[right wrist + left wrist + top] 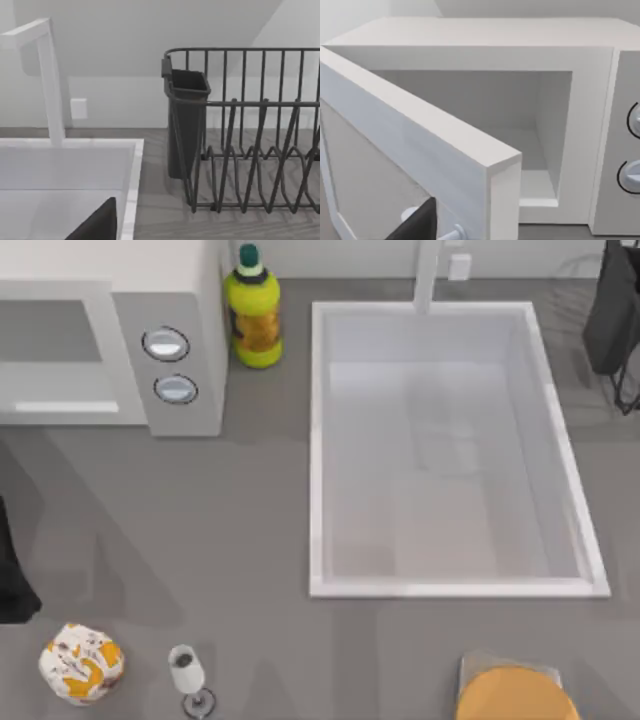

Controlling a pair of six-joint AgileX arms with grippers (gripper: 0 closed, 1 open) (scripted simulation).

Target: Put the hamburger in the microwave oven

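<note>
The hamburger (82, 663), a small white wrapped lump with orange and brown patches, lies on the table near the front left corner. The microwave oven (165, 300) stands at the back left, its two round dials facing forward. In the left wrist view the microwave oven (580, 125) has its door (420, 150) swung open, and the cavity holds nothing. My left arm (12, 585) is a dark shape at the table's left edge, a little behind the hamburger and apart from it. A dark part of my left gripper (415, 226) shows close to the door. A dark part of my right gripper (97, 225) shows at the bottom of the right wrist view.
A small wine glass (187, 675) stands just right of the hamburger. A yellow bottle (254, 310) is beside the microwave. The white sink (320, 440) fills the middle right, with a tap (50, 80) behind it. An orange disc (515, 695) lies front right, and a dark dish rack (615, 320) stands back right.
</note>
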